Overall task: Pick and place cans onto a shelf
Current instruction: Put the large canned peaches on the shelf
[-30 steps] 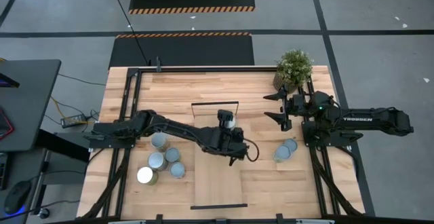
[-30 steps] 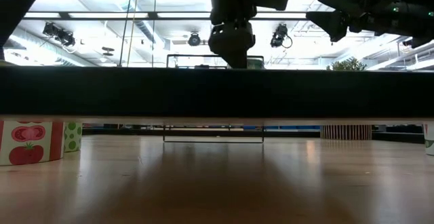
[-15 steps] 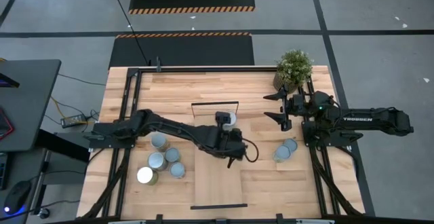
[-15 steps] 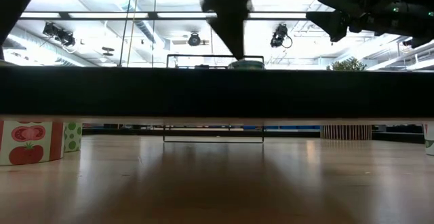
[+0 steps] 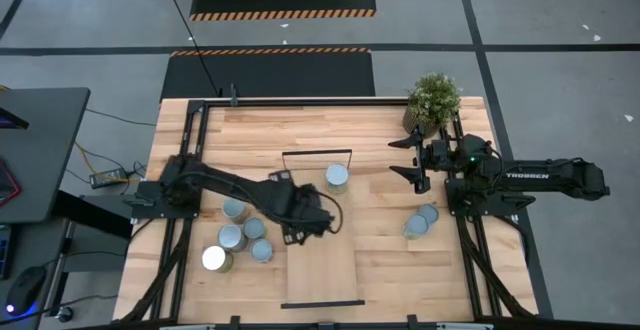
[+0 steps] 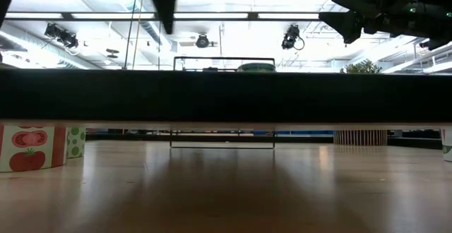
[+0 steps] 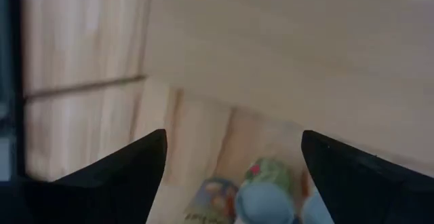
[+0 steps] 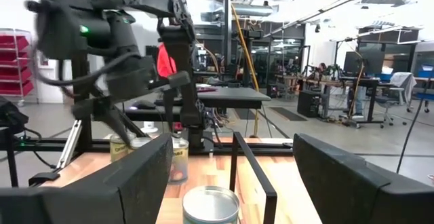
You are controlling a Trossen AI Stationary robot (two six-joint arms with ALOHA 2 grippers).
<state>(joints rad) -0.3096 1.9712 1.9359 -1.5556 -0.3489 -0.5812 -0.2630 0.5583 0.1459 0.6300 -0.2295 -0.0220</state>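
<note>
One silver can [image 5: 337,176] stands upright on its base near the far end of the pale wood shelf [image 5: 322,270]; it also shows in the low view [image 6: 256,67] and the right wrist view [image 8: 211,208]. Several cans [image 5: 245,234] stand on the table left of the shelf, and two cans [image 5: 421,221] to its right. My left gripper [image 5: 298,230] hangs open over the shelf's left edge, between the shelf can and the left group, with nothing between its fingers [image 7: 129,176]. My right gripper [image 5: 408,157] waits open at the right, raised and pointing at the shelf.
A potted plant [image 5: 434,100] stands at the table's far right corner. Black frame bars [image 5: 190,170] run along the table's left, right and far sides. Bare shelf board lies nearer than the can. In the low view a tomato-labelled can [image 6: 28,147] stands at the left.
My left gripper has risen and drawn back from the can on the shelf toward the table's left edge and the group of cans, rolling its wrist on the way. The can has stayed upright on the shelf.
</note>
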